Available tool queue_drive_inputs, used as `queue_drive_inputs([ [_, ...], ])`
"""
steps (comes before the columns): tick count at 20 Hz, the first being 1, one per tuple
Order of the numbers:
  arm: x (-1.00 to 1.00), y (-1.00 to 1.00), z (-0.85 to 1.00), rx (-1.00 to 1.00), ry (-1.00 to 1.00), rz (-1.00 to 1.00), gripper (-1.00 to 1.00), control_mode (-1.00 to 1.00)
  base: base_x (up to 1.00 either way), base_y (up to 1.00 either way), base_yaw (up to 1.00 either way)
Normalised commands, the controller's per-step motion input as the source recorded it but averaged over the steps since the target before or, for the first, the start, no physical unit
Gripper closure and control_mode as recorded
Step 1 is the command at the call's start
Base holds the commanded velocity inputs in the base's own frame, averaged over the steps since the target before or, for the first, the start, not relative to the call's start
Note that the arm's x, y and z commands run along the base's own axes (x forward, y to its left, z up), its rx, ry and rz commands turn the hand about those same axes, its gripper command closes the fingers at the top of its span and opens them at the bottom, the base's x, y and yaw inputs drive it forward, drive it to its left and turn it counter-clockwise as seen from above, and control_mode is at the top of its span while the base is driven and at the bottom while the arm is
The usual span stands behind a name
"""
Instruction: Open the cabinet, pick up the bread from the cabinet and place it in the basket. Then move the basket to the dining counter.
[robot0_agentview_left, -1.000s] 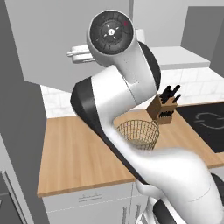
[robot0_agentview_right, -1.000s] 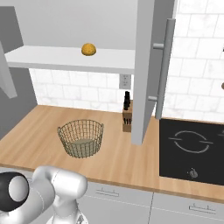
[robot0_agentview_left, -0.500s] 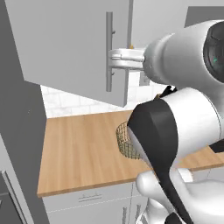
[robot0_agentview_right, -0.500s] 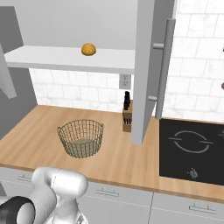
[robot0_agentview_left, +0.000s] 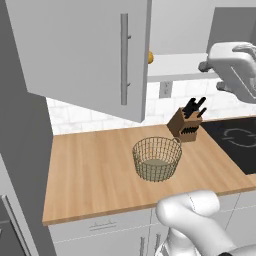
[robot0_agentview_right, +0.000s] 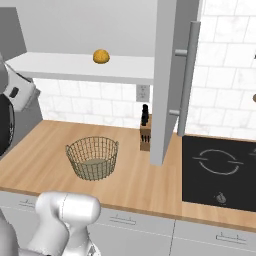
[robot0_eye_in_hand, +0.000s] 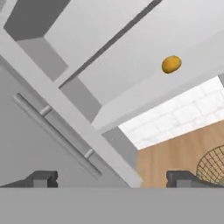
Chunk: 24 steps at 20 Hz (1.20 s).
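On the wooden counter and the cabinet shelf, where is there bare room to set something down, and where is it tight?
Free: the counter left of the basket, and the shelf on either side of the bread. Tight: between the basket and the knife block, and beside the stovetop.

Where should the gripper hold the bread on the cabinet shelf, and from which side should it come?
Grip the bread across its rounded middle, probably coming level from the open front of the cabinet. It sits alone on the shelf with plenty of room above, and the open gripper looks wide enough.
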Motion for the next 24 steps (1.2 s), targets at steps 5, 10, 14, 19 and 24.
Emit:
queue_drive_inputs([
  [5,0.65,-0.06,-0.56,0.56,0.37,0.34,-1.0,-1.0,0.0,0.0,0.0],
  [10,0.75,0.26,-0.11,0.36,0.51,0.29,-1.0,-1.0,0.0,0.0,0.0],
  [14,0.53,0.32,0.02,0.22,0.5,0.22,-1.0,-1.0,0.0,0.0,0.0],
  [19,0.25,0.48,0.0,0.11,0.38,0.23,-1.0,-1.0,0.0,0.0,0.0],
  [24,0.08,0.54,0.0,0.01,0.26,0.24,-1.0,-1.0,0.0,0.0,0.0],
])
